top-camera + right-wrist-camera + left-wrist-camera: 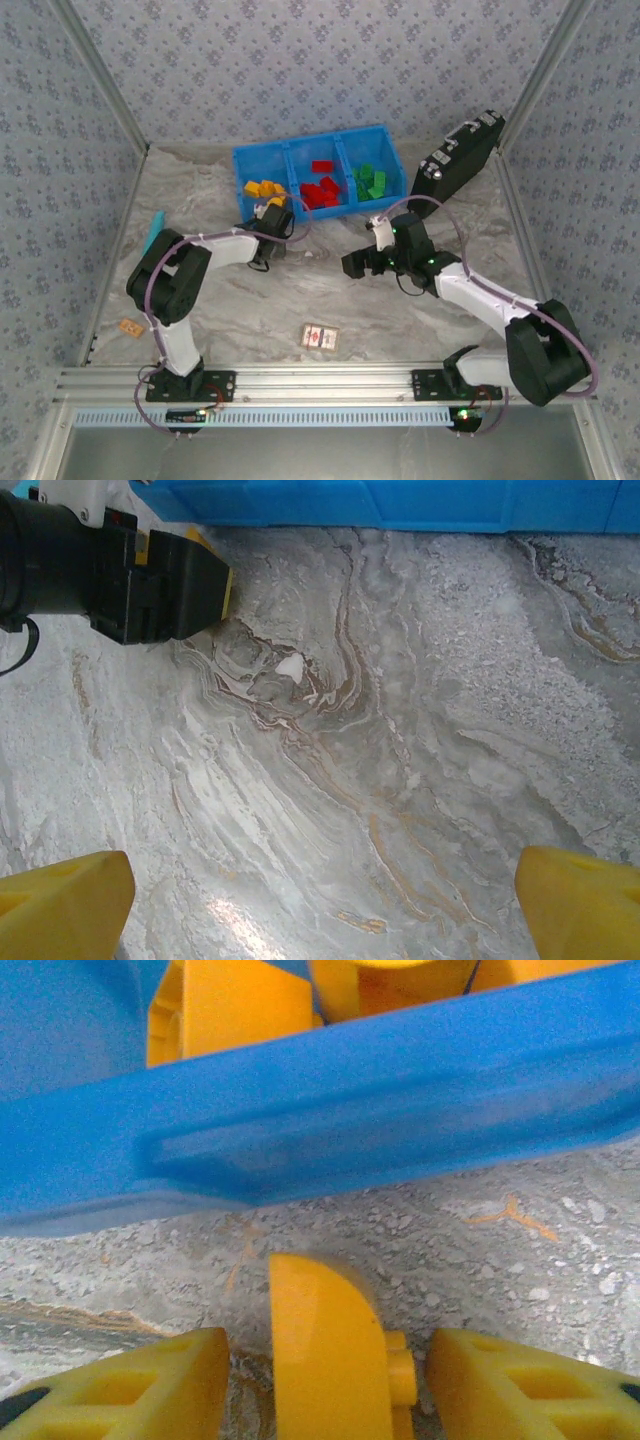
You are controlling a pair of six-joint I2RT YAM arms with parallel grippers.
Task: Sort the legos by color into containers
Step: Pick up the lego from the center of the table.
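The left gripper (326, 1365), fingers narrow, flanks a yellow lego (320, 1310) just before the tray (400, 1100) rim; grip unclear. Sorted legos (322, 190) lie inside. The right gripper (320, 900), spread wide, hovers over open table (400, 730) before the tray.

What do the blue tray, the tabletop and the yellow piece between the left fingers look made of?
Blue tray: moulded plastic, semi-gloss, with soft highlights along its rounded rim.
Tabletop: grey marble-look veining with a faint sheen. Real stone or printed laminate, can't tell.
Yellow piece: hard plastic, smooth with an even sheen, and a moulded stud on its side.
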